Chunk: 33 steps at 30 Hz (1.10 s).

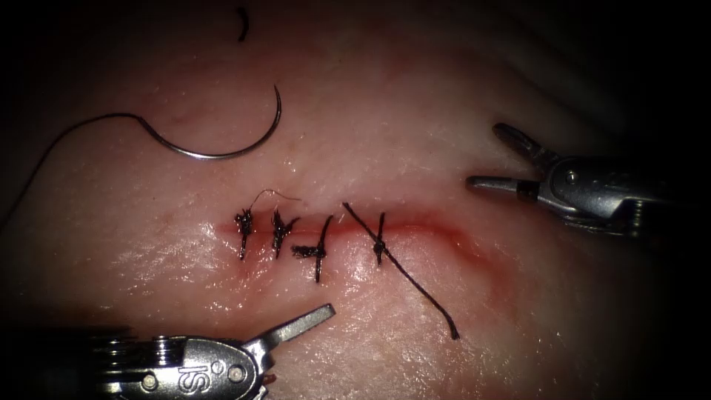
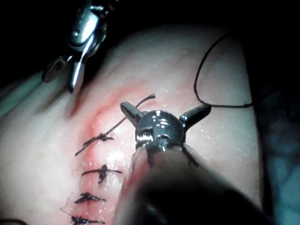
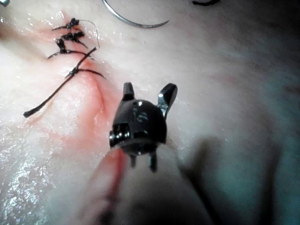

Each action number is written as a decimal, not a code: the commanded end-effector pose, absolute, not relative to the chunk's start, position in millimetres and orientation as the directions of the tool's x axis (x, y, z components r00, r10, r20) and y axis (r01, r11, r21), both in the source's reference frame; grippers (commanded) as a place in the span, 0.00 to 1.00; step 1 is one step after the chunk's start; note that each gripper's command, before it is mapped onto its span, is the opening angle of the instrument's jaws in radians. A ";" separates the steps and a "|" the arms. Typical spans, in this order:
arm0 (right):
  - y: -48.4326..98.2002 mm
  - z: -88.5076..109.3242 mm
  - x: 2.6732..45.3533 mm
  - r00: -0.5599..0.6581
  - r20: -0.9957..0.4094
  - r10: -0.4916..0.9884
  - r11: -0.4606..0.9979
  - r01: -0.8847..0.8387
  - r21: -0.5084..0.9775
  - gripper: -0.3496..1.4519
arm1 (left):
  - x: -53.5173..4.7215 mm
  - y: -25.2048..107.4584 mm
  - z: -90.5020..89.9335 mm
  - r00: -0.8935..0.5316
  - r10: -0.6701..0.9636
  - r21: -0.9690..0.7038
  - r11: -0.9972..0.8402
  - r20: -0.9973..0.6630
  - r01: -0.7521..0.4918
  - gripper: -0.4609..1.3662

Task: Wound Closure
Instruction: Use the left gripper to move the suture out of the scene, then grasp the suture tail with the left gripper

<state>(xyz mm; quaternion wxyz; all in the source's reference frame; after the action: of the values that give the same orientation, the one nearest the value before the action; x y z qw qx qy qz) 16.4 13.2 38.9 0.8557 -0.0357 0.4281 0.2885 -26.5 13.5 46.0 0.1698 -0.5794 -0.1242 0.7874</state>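
Note:
The curved needle lies loose on the tissue above the left end of the cut, held by neither tool and not in the tissue. Its thread trails off to the left. Several dark stitches cross the cut, and a long thread tail runs down to the right from the rightmost knot. My left tool sits below the stitches with jaws spread wide, holding nothing. My right tool hovers right of the cut, jaws open and empty.
A short cut scrap of thread lies on the tissue far above the needle. Red fluid tints the unstitched right part of the cut. A thin pale thread end curls above the left stitches.

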 end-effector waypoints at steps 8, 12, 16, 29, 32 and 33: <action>13.4 38.7 16.3 0.472 -0.758 0.450 0.841 -0.509 0.183 0.67 | -24.9 16.7 48.8 -0.320 0.321 -0.287 -0.946 -0.892 -0.147 0.90; 13.6 38.6 16.2 0.474 -0.760 0.445 0.846 -0.502 0.182 0.67 | -24.5 17.4 49.5 -0.343 0.270 -0.232 -0.961 -0.900 -0.147 0.87; 13.9 38.4 15.9 0.473 -0.760 0.446 0.846 -0.499 0.186 0.66 | -24.9 17.3 49.7 -0.375 0.222 -0.174 -0.972 -0.900 -0.156 0.83; 15.0 38.2 15.0 0.469 -0.760 0.449 0.847 -0.495 0.194 0.66 | -28.9 15.7 50.2 -0.490 0.003 0.073 -0.988 -0.872 -0.136 0.69; 14.9 38.3 14.9 0.470 -0.761 0.448 0.847 -0.495 0.194 0.66 | -30.5 15.1 50.8 -0.521 -0.039 0.123 -0.984 -0.853 -0.128 0.68; 14.9 38.3 14.9 0.470 -0.761 0.448 0.847 -0.495 0.194 0.66 | -30.9 14.9 51.0 -0.525 -0.044 0.130 -0.983 -0.850 -0.127 0.68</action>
<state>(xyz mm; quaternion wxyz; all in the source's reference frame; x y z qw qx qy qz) 14.9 15.0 38.2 0.8567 -0.0278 0.4350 0.2758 -31.5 14.7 51.3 0.0223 -0.4832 0.0914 0.8705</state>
